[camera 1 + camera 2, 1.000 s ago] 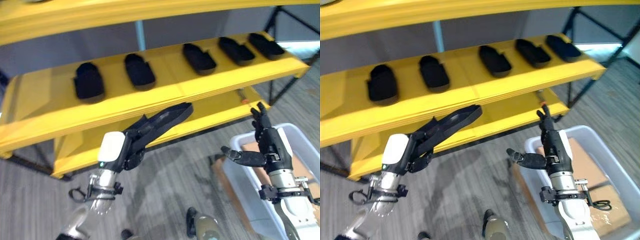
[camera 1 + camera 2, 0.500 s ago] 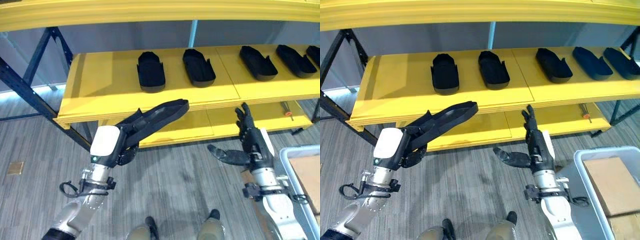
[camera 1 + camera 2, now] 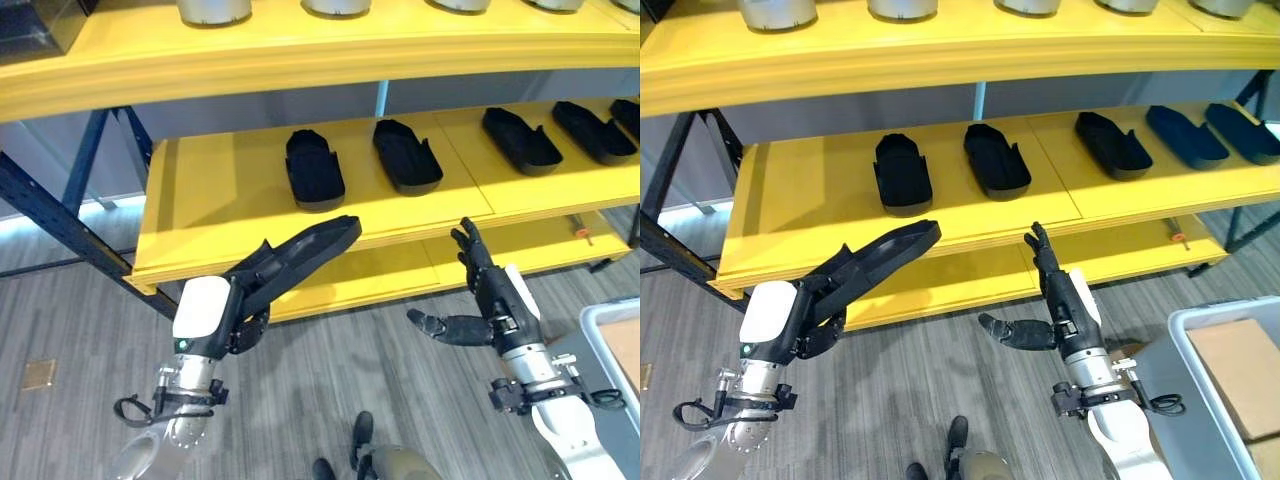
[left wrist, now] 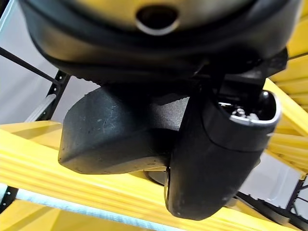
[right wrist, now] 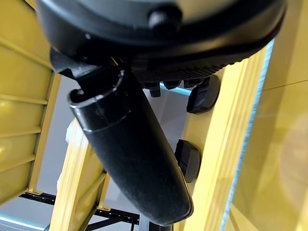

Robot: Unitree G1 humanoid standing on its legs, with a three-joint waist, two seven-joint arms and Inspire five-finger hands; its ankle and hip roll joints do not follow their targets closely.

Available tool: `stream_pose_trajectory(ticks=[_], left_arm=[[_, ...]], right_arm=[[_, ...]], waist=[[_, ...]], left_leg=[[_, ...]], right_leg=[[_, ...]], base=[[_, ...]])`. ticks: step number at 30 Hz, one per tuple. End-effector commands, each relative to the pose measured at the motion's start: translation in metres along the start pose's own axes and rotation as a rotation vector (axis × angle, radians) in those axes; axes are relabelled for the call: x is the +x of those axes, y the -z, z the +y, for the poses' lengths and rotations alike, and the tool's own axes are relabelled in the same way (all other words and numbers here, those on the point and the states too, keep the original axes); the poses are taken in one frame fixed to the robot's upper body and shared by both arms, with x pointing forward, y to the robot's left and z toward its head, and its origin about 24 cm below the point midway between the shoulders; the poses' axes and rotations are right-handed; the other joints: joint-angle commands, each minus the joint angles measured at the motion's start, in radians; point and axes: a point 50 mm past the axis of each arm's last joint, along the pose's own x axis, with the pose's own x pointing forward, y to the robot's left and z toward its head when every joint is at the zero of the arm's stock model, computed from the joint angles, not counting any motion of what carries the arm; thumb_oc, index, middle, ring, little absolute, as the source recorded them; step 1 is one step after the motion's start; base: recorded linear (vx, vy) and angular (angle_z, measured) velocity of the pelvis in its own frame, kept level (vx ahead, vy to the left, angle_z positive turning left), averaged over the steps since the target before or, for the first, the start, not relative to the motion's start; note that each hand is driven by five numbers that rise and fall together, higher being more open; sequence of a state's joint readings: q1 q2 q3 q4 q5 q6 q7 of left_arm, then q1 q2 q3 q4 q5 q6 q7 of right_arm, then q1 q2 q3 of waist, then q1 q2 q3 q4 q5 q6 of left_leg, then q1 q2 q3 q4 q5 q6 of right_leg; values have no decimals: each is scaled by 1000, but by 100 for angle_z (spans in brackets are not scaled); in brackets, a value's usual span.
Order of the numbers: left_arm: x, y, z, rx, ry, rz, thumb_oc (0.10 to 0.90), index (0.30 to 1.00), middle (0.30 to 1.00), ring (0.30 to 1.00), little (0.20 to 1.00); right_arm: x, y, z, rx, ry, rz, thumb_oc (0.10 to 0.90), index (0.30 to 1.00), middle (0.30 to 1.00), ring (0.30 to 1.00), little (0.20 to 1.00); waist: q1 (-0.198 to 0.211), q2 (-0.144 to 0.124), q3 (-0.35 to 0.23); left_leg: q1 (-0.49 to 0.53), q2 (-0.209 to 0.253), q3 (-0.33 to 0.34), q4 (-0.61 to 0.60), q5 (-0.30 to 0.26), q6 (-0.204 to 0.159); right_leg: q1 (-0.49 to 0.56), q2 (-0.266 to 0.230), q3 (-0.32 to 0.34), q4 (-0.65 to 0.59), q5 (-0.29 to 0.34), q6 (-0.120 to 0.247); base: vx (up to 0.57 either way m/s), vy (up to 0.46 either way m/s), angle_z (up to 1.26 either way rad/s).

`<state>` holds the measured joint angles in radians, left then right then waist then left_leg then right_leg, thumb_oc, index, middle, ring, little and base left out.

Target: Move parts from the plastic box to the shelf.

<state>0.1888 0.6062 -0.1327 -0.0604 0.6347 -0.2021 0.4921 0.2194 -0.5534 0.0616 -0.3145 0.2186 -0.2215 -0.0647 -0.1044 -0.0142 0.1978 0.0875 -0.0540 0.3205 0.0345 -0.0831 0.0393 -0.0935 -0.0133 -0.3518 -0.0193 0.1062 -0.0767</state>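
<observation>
Yellow shelf [image 3: 220, 190] with blue-black frame legs, seen from the robot's head, standing on a grey plank floor [image 3: 90, 330]. The left hand [image 3: 235, 300] is raised in front of the shelf's middle board, its fingers curled round a long black part [image 3: 305, 245] whose free end points up toward the board's front edge without touching it; in the left wrist view the same black part [image 4: 115, 130] lies just past the thumb, with the yellow shelf edge behind it. The right hand [image 3: 1065, 310] is held up near the lower board, fingers straight and pointing up, thumb spread to the side, holding nothing. Five more black parts rest on the middle board in a row, two near its centre [image 3: 314, 168] [image 3: 407, 155] and three further to the right [image 3: 521, 140]. Round grey containers [image 3: 777, 12] stand on the top board. A corner of the grey plastic box [image 3: 1200, 400] sits on the floor at the robot's right, with a brown cardboard piece [image 3: 1240, 365] inside it.
</observation>
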Motion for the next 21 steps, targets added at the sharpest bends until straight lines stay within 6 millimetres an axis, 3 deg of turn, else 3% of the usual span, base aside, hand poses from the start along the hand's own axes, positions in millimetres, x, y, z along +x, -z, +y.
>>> stream_pose_trajectory(ticks=[1,5,6,7,8,9,13,21], left_arm=[[37,-30,42,-38,-258,-223,400,300,300,300,300],[42,-36,47,-44,-290,-259,400,300,300,300,300],[44,-37,48,-50,-296,-264,400,300,300,300,300],[45,-38,52,-52,-316,-273,400,300,300,300,300],[45,-38,53,-52,-328,-273,400,300,300,300,300],[46,-39,57,-66,-349,-273,400,300,300,300,300],[47,-42,60,-81,-372,-291,400,300,300,300,300],[52,-52,75,-50,-421,-364,400,300,300,300,300]], right_arm=[[14,-44,-18,-9,72,-275,900,1000,1000,1000,1000],[17,-48,-20,-15,78,-299,900,1000,1000,1000,1000],[18,-49,-20,-16,84,-305,900,1000,1000,1000,1000],[18,-49,-20,-16,97,-310,900,1000,1000,1000,1000],[19,-49,-20,-10,100,-313,900,1000,1000,1000,1000],[18,-48,-19,-5,99,-306,900,1000,1000,1000,1000],[19,-47,-17,6,91,-305,900,1000,1000,1000,1000],[18,-42,-9,21,75,-280,900,1000,1000,1000,1000]], waist=[[-23,-33,-57],[-15,-41,-25],[-21,-42,-21],[-24,-47,-18],[-19,-49,-18],[-23,-38,-27],[-26,-13,-32],[-24,-26,-33]], left_leg=[[-53,114,9,141,-15,-116],[-123,155,-22,297,46,-174],[-135,195,-17,315,53,-185],[-137,265,-5,283,60,-181],[-136,286,-18,255,62,-175],[-119,371,-27,119,160,-187],[-71,372,-36,38,191,-198],[-22,293,31,47,90,-177]], right_leg=[[61,-57,41,17,-45,159],[63,-62,30,35,-55,134],[62,-62,24,42,-62,133],[62,-74,22,53,-67,139],[63,-82,29,57,-70,145],[55,-98,33,74,-84,163],[39,-94,40,113,-97,166],[57,-154,74,128,-80,199]], base=[[-17,-109,7],[-42,-73,8],[0,-10,16],[37,45,23],[95,192,7],[89,140,-6],[63,130,-14],[58,140,0]])
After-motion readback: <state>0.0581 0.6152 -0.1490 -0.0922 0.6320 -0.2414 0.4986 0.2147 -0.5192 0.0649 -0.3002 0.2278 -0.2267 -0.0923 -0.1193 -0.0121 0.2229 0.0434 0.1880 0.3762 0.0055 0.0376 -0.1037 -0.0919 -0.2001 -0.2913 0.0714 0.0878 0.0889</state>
